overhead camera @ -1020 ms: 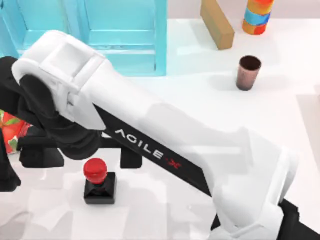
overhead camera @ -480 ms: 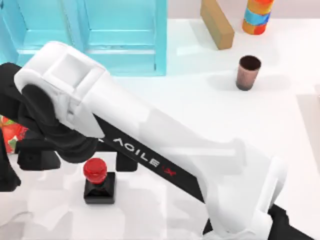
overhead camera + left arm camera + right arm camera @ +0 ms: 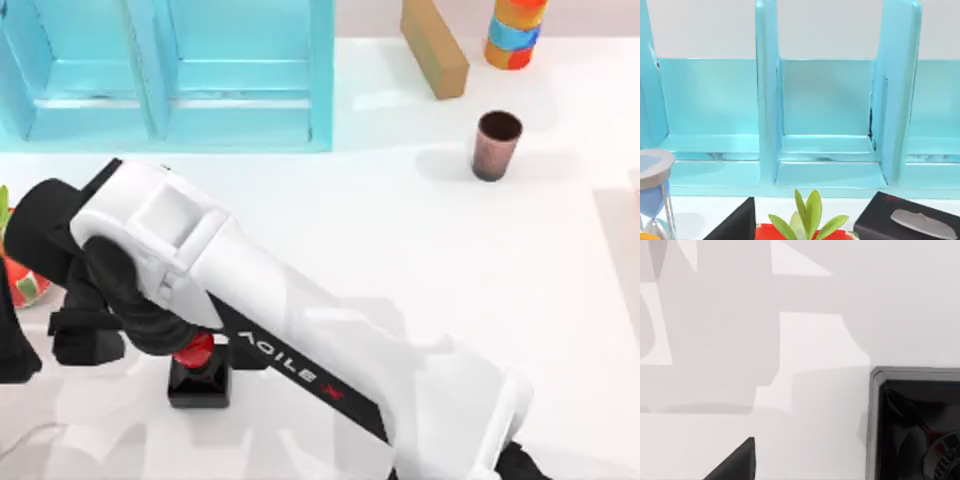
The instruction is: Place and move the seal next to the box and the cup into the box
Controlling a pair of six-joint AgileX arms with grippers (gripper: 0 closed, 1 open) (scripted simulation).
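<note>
The seal (image 3: 198,375), a black block with a red knob, stands at the front left of the table; its black base (image 3: 915,425) fills a corner of the right wrist view. My right gripper (image 3: 168,345) hangs open right over it, a black finger on either side, and the wrist covers part of the red knob. The cup (image 3: 497,145), small and coppery brown, stands upright at the back right, far from both arms. The box (image 3: 240,90), a light blue one with dividers, sits at the back left and its compartments (image 3: 827,125) face the left wrist camera. My left arm (image 3: 10,340) stays parked at the far left edge.
A wooden block (image 3: 435,45) and an orange-and-blue striped cylinder (image 3: 515,30) stand at the back right. A red pot with a green plant (image 3: 807,215), a black tissue box (image 3: 910,222) and an hourglass (image 3: 652,195) sit in front of the box on the left.
My right arm has swung toward the table's front and come down, bringing its open fingers from behind the seal to either side of it. The seal and cup have not moved.
</note>
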